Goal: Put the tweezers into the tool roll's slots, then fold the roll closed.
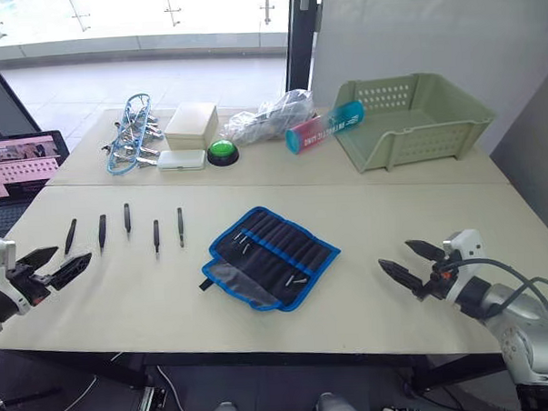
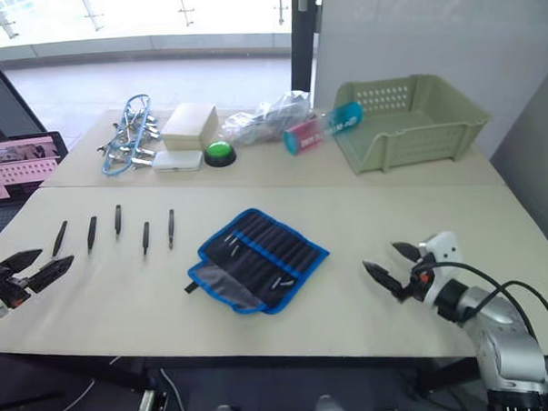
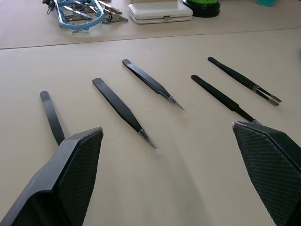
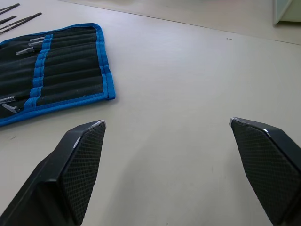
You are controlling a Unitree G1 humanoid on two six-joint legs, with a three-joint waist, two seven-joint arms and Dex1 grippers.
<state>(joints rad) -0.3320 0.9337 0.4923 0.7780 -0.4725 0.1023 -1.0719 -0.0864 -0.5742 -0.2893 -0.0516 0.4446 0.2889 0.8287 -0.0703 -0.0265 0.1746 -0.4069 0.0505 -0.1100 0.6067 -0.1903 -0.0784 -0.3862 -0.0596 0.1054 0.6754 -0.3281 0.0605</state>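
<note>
Several slim black tweezers (image 1: 126, 217) lie in a row on the table's left half, pointed ends toward me; the left wrist view has them close up (image 3: 117, 110). The tool roll (image 1: 272, 256), black with blue edging, lies unrolled at the table's centre, its slots (image 4: 61, 70) facing up with a few small silvery tips in them. A black strap (image 1: 207, 283) sticks out at its near left corner. My left gripper (image 1: 58, 262) hovers open just short of the leftmost tweezers. Open and empty, my right gripper (image 1: 402, 257) hangs to the right of the roll.
Along the back stand a green basket (image 1: 411, 118), a blue tube (image 1: 325, 129), a clear plastic bag (image 1: 270, 115), a green button (image 1: 222, 151), a white box (image 1: 191, 125), a white case (image 1: 181, 159) and a blue-framed tools bundle (image 1: 133, 134). A laptop (image 1: 22, 162) sits at far left.
</note>
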